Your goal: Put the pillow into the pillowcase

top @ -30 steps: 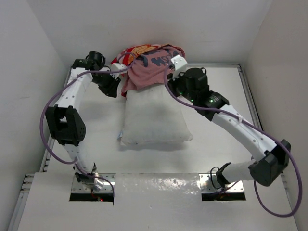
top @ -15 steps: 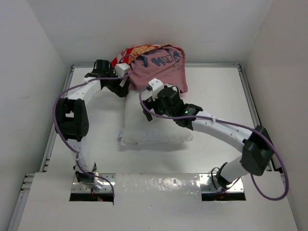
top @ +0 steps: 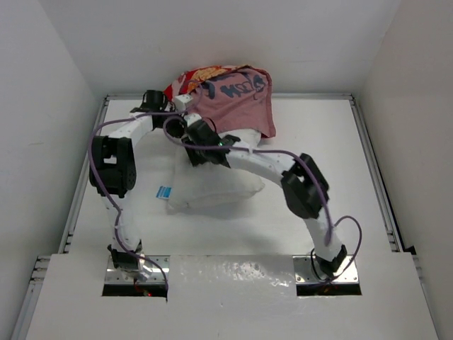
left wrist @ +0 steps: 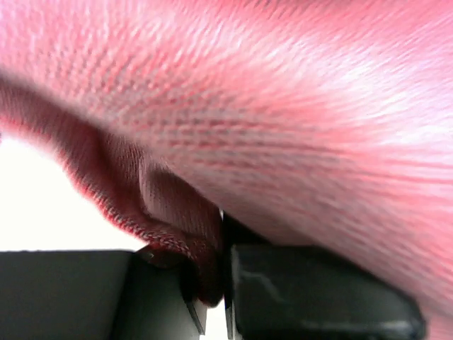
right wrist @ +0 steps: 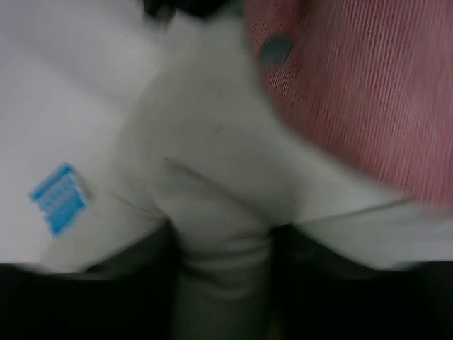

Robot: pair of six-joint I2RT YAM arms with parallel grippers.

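Observation:
The white pillow (top: 212,190) lies in the middle of the table, its far end under the red-orange pillowcase (top: 237,99) heaped at the back wall. My left gripper (top: 182,108) is shut on the pillowcase's hem, and the left wrist view shows the red cloth (left wrist: 269,120) pinched between the jaws of the left gripper (left wrist: 223,283). My right gripper (top: 195,145) reaches across to the pillow's far left part. In the right wrist view it (right wrist: 223,273) is closing on a bunched fold of pillow (right wrist: 212,163), with the pillowcase (right wrist: 354,92) just beyond.
A blue tag (top: 164,191) sticks out at the pillow's left corner; it also shows in the right wrist view (right wrist: 60,198). White walls close in the table at the back and both sides. The right arm (top: 304,188) arches over the pillow.
My right arm has swung from the pillow's right side across to its far left part and is closing on it. The pillow has shifted left. My left gripper moved slightly right to the hem and shut on it.

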